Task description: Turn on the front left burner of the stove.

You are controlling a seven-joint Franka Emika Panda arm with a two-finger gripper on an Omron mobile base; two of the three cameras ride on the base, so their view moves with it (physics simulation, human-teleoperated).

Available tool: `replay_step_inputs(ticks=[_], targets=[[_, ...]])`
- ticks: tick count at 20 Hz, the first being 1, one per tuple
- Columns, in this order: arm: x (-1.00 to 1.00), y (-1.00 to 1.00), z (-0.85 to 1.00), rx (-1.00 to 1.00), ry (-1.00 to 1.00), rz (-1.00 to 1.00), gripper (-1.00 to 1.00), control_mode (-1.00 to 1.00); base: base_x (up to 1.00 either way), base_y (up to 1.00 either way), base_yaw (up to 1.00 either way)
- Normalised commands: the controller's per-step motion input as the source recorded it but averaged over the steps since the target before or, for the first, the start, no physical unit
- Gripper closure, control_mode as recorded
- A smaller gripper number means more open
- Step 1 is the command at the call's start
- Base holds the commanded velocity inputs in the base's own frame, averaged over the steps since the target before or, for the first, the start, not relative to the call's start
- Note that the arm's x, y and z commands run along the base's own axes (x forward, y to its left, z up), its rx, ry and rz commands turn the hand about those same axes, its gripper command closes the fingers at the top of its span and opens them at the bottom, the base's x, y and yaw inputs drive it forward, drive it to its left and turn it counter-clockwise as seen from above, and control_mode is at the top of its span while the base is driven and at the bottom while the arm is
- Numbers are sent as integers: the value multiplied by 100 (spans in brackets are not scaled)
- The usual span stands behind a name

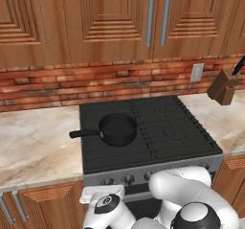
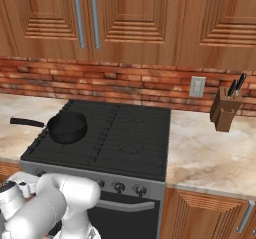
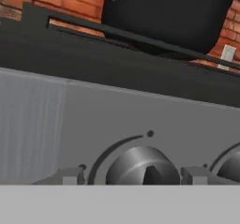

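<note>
The stove [image 1: 165, 127] [image 2: 127, 135] has a black ridged cooktop and a grey front strip [image 3: 140, 108] with small round knobs [image 1: 128, 178] [image 2: 119, 186]. In the hand view one knob [image 3: 143, 166] stands very close, at the bottom centre. My gripper [image 3: 132, 176] is open and straddles it, one fingertip [image 3: 65, 176] to its left and the other on its right. The left tip stands apart from the knob; the right one is next to its edge. In both base views my white arm reaches low over the front strip's left part.
A small black long-handled pan [image 1: 117, 129] [image 2: 67, 127] [image 3: 166, 12] sits on the cooktop's left side. On the marble counter [image 2: 210, 155] to the right a wooden knife block [image 1: 224, 86] [image 2: 225, 114] stands by a wall outlet [image 1: 196, 72]. Wooden cabinets hang above.
</note>
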Motion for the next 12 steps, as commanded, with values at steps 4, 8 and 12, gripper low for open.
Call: replay_step_inputs(ticks=[4,8,12], targets=[[29,0,-24,0,9,0,100,-100,0,0,0],[18,0,-21,0,14,0,100,-100,0,0,0],[13,0,-18,0,14,0,100,-100,0,0,0]])
